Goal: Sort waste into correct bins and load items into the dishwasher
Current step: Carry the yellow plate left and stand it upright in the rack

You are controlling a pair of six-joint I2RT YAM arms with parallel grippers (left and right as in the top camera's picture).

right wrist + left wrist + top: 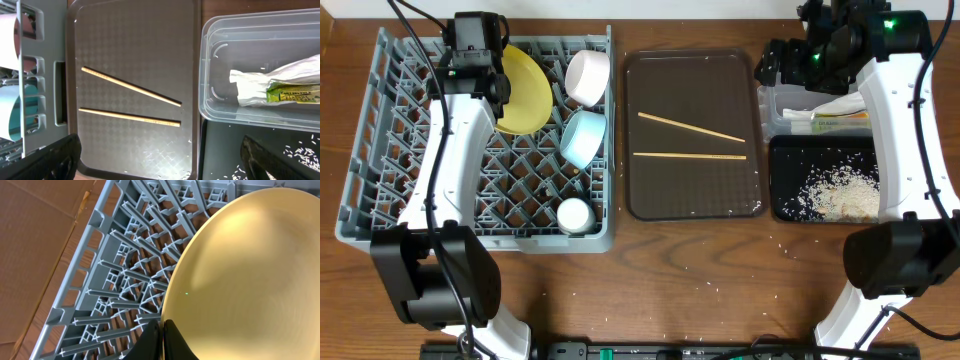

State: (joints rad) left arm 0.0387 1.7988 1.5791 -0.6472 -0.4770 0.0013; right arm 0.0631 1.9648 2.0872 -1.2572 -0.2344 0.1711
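Observation:
The yellow plate [525, 90] stands on edge in the grey dish rack [380, 130]. My left gripper [496, 88] is shut on its rim; the left wrist view shows the jaws [163, 330] pinching the plate [250, 280] over the rack [125, 255]. The white bowl [588, 75], light blue bowl [585, 137] and white cup [575, 215] sit in the rack. Two chopsticks [690, 128] [131, 86] lie on the brown tray [650, 200]. My right gripper [790, 65] [160, 150] is open and empty above the tray's right edge.
The snack wrapper [840, 115] [280, 87] lies in the clear tub [775, 110] [215, 75]. Rice crumbs [840, 190] fill the black tray [785, 170] [225, 150]. The table in front is bare.

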